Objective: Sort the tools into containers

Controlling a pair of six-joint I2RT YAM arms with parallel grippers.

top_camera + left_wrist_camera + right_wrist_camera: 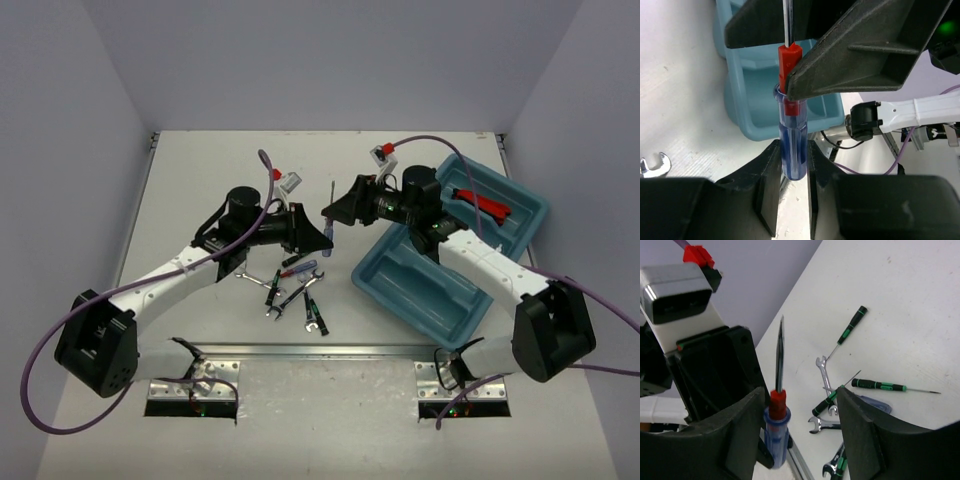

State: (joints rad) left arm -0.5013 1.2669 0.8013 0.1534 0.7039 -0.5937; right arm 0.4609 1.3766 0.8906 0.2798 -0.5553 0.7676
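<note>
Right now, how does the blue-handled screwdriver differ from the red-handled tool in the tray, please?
The blue-handled screwdriver is held in the air, clamped in the left gripper; the red-handled tool lies flat in the teal tray. The screwdriver's handle is clear blue with a red collar; the tool's is red. Both are hand tools.

A white table top [200, 180] is seen, closed in on three sides by plain pale walls faintly tinged with lilac: a left wall [60, 150], a back wall [330, 60] and a right wall [590, 110]. A metal strip [330, 349] is laid across the table's near part. The scene is evenly lit, and only soft shadows are cast. Faint scuffs are shown on the table top in the wrist views.
</note>
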